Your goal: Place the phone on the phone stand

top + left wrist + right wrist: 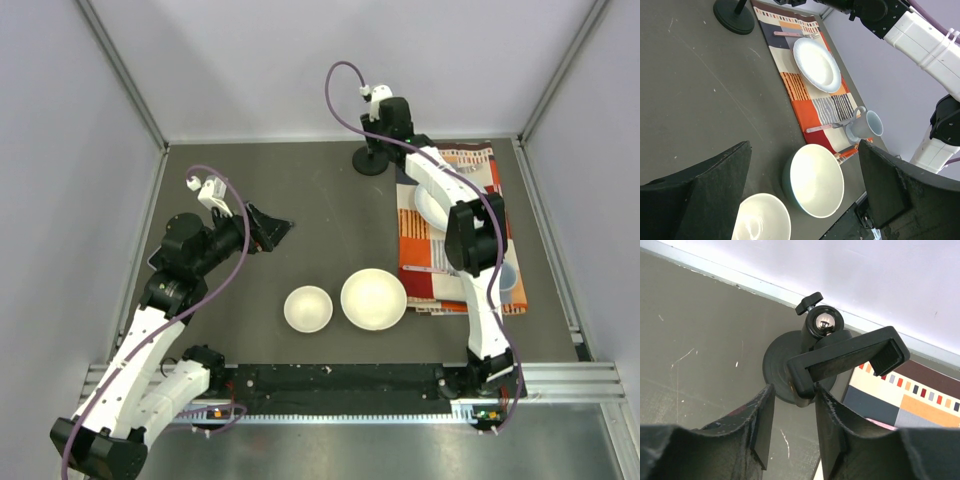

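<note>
The phone stand (372, 160) stands at the back of the table, just left of the placemat; its disc base also shows in the left wrist view (734, 17). In the right wrist view its clamp cradle (845, 357) holds nothing. My right gripper (385, 125) is open right over the stand (794, 390), with the cradle's lower corner between the fingertips, against the right finger (832, 425). My left gripper (280, 228) is wide open and empty (804, 145), raised above the table's left middle. The phone is partly visible at the table's left edge in the top external view, behind my left arm.
Two pale bowls (308, 308) (373, 298) sit near the front middle, and also show in the left wrist view (760, 217) (815, 180). A striped placemat (440, 260) on the right carries a white plate (816, 64), a mug (867, 125) and cutlery.
</note>
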`<state>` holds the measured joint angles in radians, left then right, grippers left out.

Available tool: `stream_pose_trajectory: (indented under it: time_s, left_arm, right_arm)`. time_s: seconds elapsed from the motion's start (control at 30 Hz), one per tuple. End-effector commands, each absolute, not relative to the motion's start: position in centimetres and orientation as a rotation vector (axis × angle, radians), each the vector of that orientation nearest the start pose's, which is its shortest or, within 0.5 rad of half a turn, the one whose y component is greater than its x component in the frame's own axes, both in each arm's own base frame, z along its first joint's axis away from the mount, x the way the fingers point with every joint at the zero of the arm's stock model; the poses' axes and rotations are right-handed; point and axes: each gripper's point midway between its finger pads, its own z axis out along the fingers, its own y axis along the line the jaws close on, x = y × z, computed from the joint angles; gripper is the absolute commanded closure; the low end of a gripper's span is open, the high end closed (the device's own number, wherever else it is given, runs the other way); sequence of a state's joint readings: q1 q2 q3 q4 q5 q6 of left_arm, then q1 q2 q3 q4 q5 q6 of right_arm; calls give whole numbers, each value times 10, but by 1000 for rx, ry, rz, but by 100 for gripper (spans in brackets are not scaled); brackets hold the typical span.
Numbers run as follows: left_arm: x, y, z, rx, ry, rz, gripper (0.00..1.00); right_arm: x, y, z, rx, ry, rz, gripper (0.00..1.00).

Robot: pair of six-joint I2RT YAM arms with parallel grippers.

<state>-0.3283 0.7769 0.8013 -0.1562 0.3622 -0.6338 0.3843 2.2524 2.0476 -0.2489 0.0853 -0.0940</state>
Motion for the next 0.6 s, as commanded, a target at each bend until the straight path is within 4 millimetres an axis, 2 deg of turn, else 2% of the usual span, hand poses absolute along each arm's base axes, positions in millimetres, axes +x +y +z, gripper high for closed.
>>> stream_pose_trajectory:
  time_s: [0.0,0.13,0.17,0.2,0.3,0.43,0.57]
  left_arm:
    - [254,-179,320,40,1724,-1035,7]
    - [254,-180,319,37,1729,-1038,7]
    - [255,-180,317,37,1734,-1036,8]
    - [254,-180,318,40,1732,-1036,8]
    - [255,-181,319,39,1731,-1040,8]
    - [255,-181,320,41,1730,-1039,8]
    - [255,-181,319,38,1735,-1042,8]
  right_arm:
    - [604,234,249,-406,1841,143,65]
    - [604,237,258,-398,1825,157,66]
    - [605,237,258,-398,1823,159,58]
    - [605,237,262,-395,1815,159,54]
    - [609,237,262,-394,1813,146,53]
    - [609,236,269,-387,1804,145,56]
    - [611,239,261,-399,1818,156,65]
